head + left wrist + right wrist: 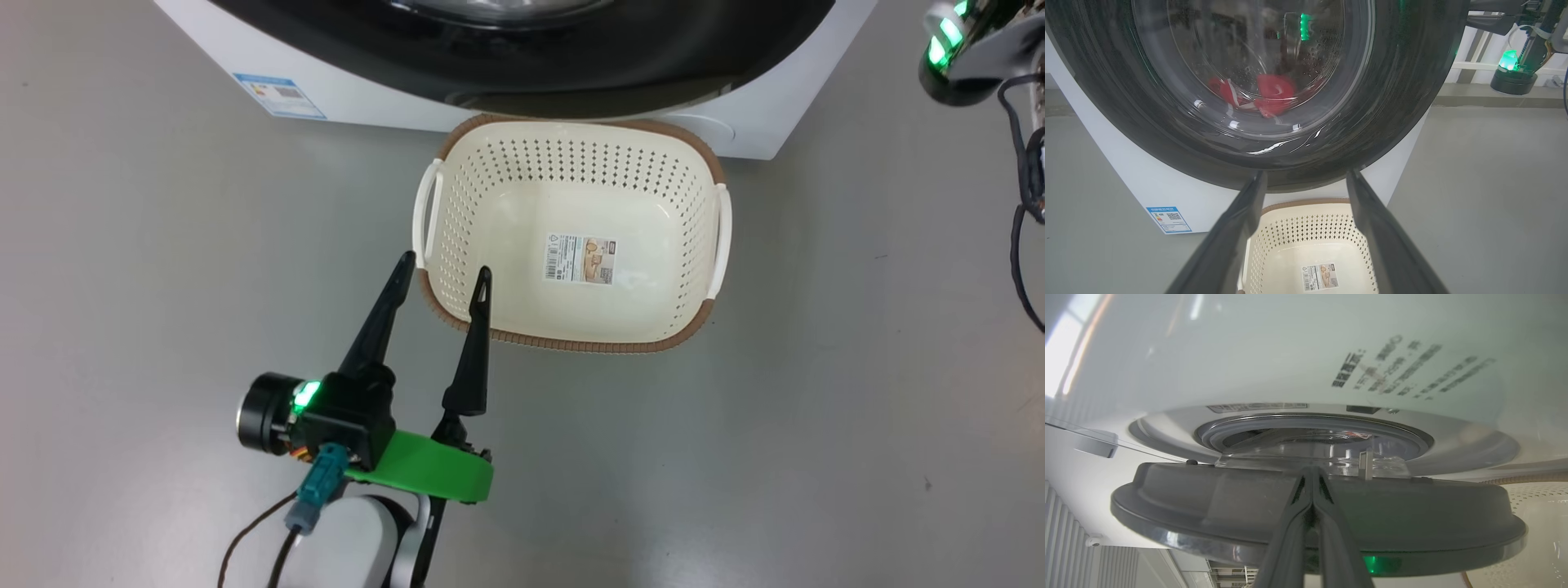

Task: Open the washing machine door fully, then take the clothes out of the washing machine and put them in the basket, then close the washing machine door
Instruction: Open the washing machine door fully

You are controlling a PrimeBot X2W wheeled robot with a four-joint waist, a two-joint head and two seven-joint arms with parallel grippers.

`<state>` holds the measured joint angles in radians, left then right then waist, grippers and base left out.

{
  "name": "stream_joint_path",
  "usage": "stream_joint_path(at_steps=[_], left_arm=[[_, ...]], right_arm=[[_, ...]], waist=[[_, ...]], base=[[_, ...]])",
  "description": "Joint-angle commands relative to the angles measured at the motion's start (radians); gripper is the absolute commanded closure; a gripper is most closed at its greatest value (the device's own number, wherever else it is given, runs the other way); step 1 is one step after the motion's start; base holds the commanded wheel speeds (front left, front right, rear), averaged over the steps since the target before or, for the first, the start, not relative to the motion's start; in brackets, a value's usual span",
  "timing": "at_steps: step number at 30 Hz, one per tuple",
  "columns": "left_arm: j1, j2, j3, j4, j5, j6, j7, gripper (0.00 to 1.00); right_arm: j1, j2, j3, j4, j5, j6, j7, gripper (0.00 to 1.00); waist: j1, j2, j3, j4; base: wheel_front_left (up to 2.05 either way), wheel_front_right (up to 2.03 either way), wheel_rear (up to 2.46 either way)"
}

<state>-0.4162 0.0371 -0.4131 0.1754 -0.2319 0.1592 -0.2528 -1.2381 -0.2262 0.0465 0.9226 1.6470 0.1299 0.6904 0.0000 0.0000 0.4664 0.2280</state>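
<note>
The washing machine (367, 90) stands at the top of the head view, its black-rimmed door (571, 65) over the far rim of the cream basket (571, 343). My left gripper (445, 264) is open and empty, its tips over the basket's near left corner. In the left wrist view those open fingers (1306, 174) frame the basket (1306, 220) below the door (1404, 102). Red clothes (1274, 96) lie in the drum behind the glass. The right gripper (1312, 469) is shut, tips against the grey inner face of the door (1208, 498), which stands ajar from the machine (1249, 355).
Grey floor lies all around the basket. A blue label (279, 95) marks the machine's lower left corner. My right arm's wrist (971, 57) with a green light and hanging cables sits at the upper right. A white railing (1478, 61) runs behind the machine.
</note>
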Motion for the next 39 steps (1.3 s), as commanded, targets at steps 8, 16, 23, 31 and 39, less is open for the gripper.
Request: stream_joint_path(at_steps=[8, 16, 23, 31, 39], left_arm=[[-0.001, 0.013, 0.031, 0.002, 0.001, 0.005, -0.009, 0.00], [0.011, 0.013, 0.031, 0.018, 0.001, 0.002, -0.009, 0.00], [0.016, 0.013, 0.029, 0.026, 0.000, 0.000, -0.009, 0.00], [0.017, 0.013, 0.025, 0.031, -0.001, 0.001, -0.009, 0.00], [0.027, 0.013, 0.029, 0.049, 0.000, -0.002, -0.009, 0.00]], right_arm=[[0.060, 0.033, 0.010, -0.044, 0.025, 0.001, 0.069, 1.00], [0.106, 0.040, 0.009, -0.058, 0.026, 0.001, 0.095, 1.00], [0.128, 0.052, 0.001, -0.063, 0.020, 0.001, 0.073, 1.00], [0.150, 0.073, -0.005, -0.069, 0.017, 0.001, 0.068, 1.00], [0.191, 0.082, -0.013, -0.079, 0.029, 0.001, 0.107, 1.00]], waist=[[0.0000, 0.0000, -0.028, -0.013], [0.0000, 0.0000, -0.057, -0.019], [0.0000, 0.0000, -0.070, -0.019], [0.0000, 0.0000, -0.077, -0.014], [0.0000, 0.0000, -0.110, -0.014]], base=[[0.00, 0.00, 0.00], [0.00, 0.00, 0.00], [0.00, 0.00, 0.00], [0.00, 0.00, 0.00], [0.00, 0.00, 0.00]])
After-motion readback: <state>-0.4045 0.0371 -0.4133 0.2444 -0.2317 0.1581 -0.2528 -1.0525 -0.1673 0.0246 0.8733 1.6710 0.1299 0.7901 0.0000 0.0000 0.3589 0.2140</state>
